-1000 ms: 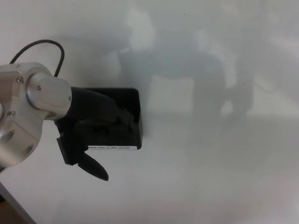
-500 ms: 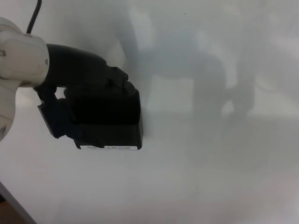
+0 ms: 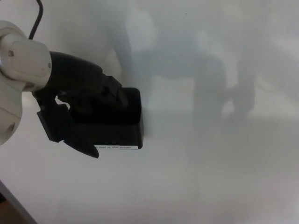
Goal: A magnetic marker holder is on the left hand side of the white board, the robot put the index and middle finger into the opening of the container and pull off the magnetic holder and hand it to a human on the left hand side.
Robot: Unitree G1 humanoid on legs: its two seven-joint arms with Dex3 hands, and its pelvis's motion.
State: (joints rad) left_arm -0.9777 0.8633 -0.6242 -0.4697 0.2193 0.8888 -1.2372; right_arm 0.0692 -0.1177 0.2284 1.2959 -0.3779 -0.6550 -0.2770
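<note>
Left hand (image 3: 79, 109) reaching into the black marker holder (image 3: 119, 123) on the whiteboard (image 3: 210, 163)

The robot's left arm is reaching in from the left edge, its pale rounded wrist joint (image 3: 21, 70) sitting at the upper left with a thin black cable (image 3: 36, 14) curving up behind it. The black fingers are reaching down over the holder's top rim and into its opening, while the thumb (image 3: 81, 142) is pointing down and to the right across the holder's lower left front. The holder is resting flat against the board at left of centre, a narrow white label (image 3: 117, 147) running along its bottom edge. A soft grey shadow (image 3: 196, 79) is lying across the board to the right
</note>
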